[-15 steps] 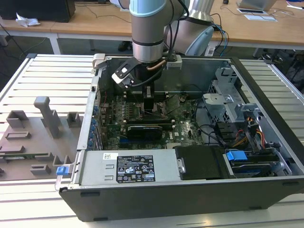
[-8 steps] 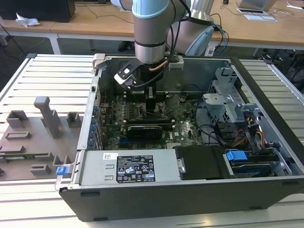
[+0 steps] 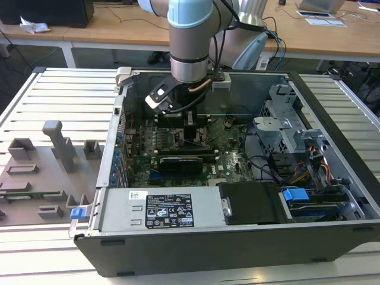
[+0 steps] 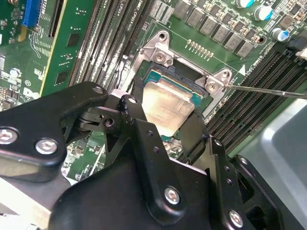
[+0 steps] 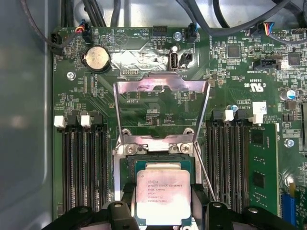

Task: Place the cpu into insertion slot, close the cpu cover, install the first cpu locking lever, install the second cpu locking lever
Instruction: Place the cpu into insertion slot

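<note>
**Operator:** What am I looking at, biggest thing first?

**Spotter:** You're looking into the open computer case (image 3: 237, 237). Your arm (image 3: 190, 47) is reaching straight down into it, over the green board (image 5: 230, 72).

**Operator:** And the cover?

**Spotter:** The cover (image 5: 163, 87) is lying swung back and open. Its hinge edge is sitting just past the socket (image 4: 169, 79), on the side away from your gripper (image 5: 165, 213).

**Operator:** What is the gripper doing?

**Spotter:** It's holding the cpu (image 5: 164, 194). The fingers (image 5: 121, 211) are sitting wide, and they look to be pressing on two opposite edges of it. So the cpu is lying right between your fingertips, directly over the socket, with its metal top facing up. It's near enough square that no long side is mattering. Your grip is running across it, and its free edge is pointing toward the cover's hinge.

**Operator:** Anything near it?

**Spotter:** A thin wire lever (image 5: 203, 167) is slanting past just beside the socket's corner, apart from the cpu.

**Operator:** Is the cpu seated?

**Spotter:** I can't tell. The gripper's body is covering the cpu's near edge and much of the socket, so you're not seeing whether it's resting down or hanging just above.
</note>
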Tool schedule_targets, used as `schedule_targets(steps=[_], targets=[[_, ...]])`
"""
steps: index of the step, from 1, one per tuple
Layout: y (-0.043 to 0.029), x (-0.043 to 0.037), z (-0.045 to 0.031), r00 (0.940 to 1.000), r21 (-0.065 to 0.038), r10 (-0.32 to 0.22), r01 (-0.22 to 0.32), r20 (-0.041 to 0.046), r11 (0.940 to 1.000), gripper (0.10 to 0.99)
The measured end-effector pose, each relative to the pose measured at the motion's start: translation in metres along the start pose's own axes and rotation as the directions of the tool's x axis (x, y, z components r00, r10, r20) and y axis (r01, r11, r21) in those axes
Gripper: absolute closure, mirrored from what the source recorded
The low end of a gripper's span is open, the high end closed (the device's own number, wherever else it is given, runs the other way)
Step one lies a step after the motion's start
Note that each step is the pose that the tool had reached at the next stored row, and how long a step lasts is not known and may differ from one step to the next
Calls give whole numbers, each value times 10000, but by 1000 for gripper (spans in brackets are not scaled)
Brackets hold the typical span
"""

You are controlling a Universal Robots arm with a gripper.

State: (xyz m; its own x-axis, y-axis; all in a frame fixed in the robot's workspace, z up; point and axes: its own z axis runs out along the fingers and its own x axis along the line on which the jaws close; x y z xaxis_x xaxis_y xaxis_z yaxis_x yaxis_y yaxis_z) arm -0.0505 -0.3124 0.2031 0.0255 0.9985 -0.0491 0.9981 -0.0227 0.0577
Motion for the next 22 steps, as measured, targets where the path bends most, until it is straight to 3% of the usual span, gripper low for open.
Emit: schedule_targets(steps=[19,21,22], targets=[[-2,24,53,9995,-19,-306,305,-39,9995,545],[-2,25,54,9995,-19,-306,306,-40,9995,533],[-2,25,53,9995,-17,-306,306,-38,9995,471]])
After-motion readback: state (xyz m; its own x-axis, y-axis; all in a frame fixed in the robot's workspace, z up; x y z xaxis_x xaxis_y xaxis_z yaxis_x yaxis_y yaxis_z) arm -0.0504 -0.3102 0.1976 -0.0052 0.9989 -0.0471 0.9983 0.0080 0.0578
